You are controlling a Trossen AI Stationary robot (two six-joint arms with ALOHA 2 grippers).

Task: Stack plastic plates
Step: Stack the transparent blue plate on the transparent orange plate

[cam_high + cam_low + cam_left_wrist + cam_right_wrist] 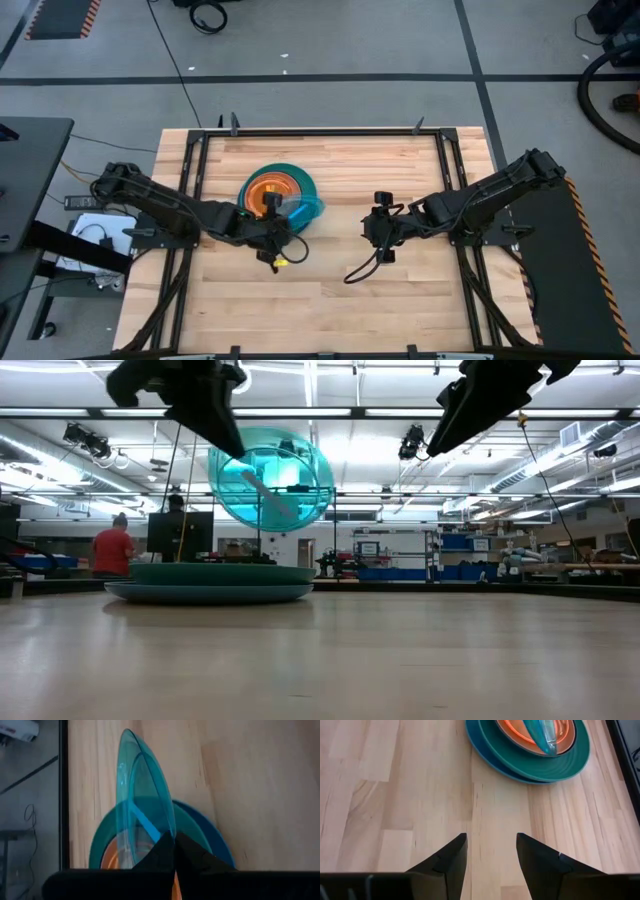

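The left gripper [272,212] hangs above the stack of plates on the wooden table [330,300], its fingers [165,852] pinched together on the rim of a translucent cyan plate [270,478]. That plate stands on edge in the air, held clear of the plates below; in the low view it shows as a full round disc well above the stack, and in the left wrist view it is seen edge-on, rising from the closed fingertips. Beneath it lies the stack: a blue plate [485,754] at the bottom, resting on the table toward the far-left part of the board, a teal plate [560,762] on top of it, and a translucent orange plate [262,188] nested in the middle. Whether more plates lie between these cannot be told. The right gripper [491,851] hovers over bare wood to the right of the stack, well apart from it, with its two fingers spread and nothing between them. In the room behind, a person in a red top [113,548] stands far off.
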